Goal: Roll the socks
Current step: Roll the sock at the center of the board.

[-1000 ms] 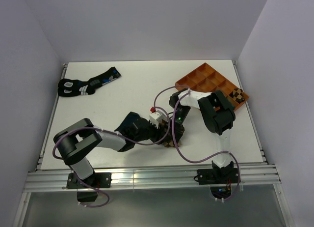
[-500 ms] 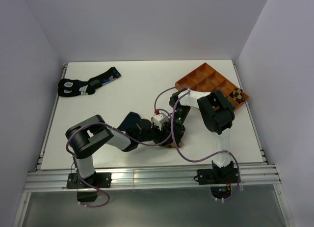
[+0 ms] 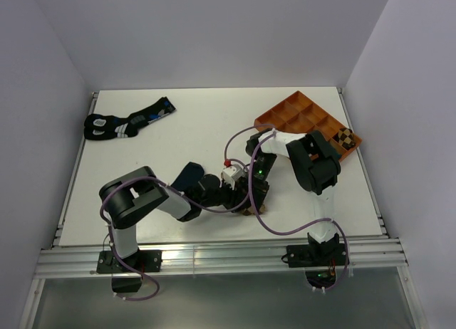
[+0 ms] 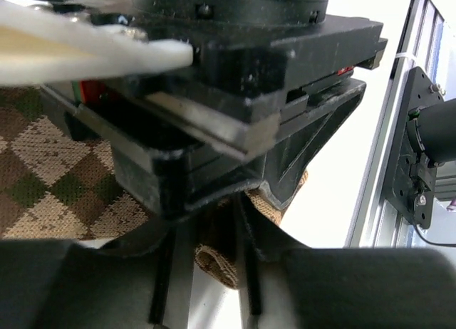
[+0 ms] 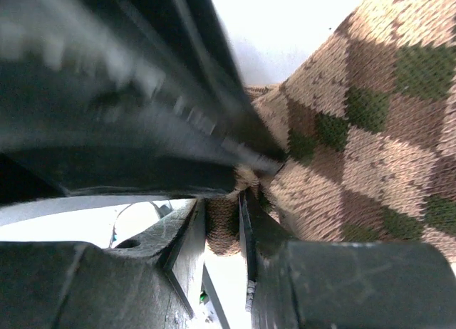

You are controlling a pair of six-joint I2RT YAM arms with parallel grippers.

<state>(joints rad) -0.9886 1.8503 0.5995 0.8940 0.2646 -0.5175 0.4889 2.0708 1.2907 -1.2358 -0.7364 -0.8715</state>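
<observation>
1. The sock (image 4: 35, 179), tan argyle, lies lower centre in the top view, under both wrists, one edge bunched.
2. Left claw (image 4: 206, 272) is partly open around that fold; right claw (image 5: 222, 233) is narrower on fabric.
3. I judge the right pinch thin: fabric could slip and the roll spring loose.
4. The claws almost touch; a careless turn could knock them together or stretch the sock.

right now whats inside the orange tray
A brown checkered bundle sits in the orange tray's right-hand corner compartment. Nothing else shows in the compartments in view; the right arm covers the tray's near side.
</observation>
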